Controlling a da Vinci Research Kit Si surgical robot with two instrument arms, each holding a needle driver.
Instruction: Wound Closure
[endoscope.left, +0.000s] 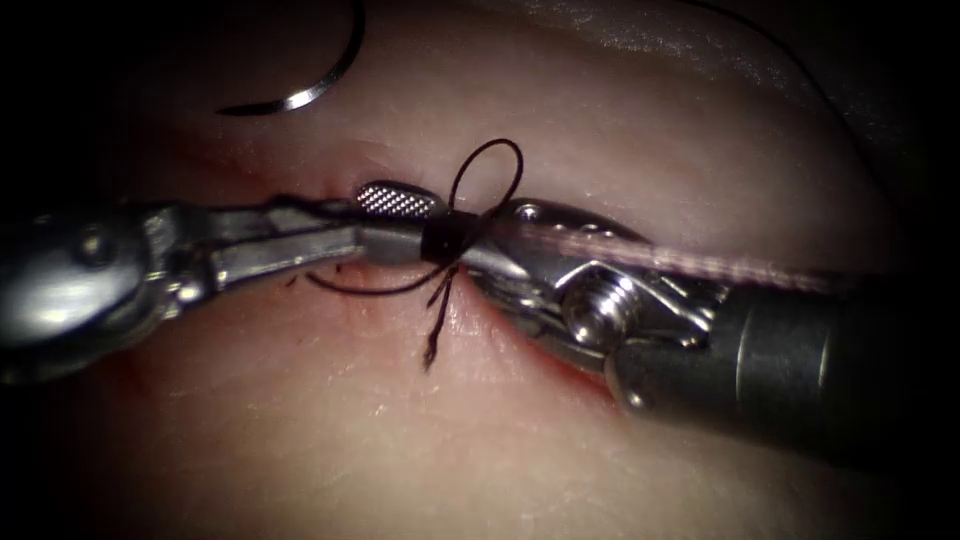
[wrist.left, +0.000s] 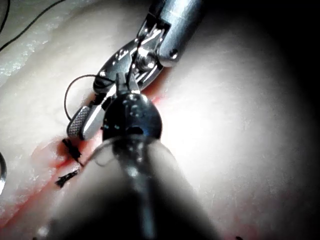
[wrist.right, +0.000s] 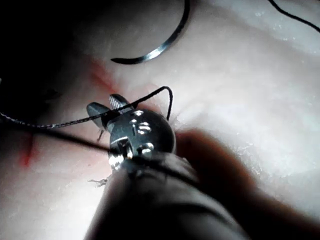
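The thread (endoscope.left: 487, 175) is thin and floppy; the open left pincer (endoscope.left: 400, 222) and right pincer (endoscope.left: 470, 240) meet at its loop, while the needle (endoscope.left: 305, 92) lies free on the tissue (endoscope.left: 600, 140).

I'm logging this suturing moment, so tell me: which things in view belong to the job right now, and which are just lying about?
In use: right tool, jaws open, thread wound round them; left tool, meeting that thread, hold unclear; tissue.
Lying about: needle, free on the tissue, held by neither tool; frayed thread end below the tools; red fluid.
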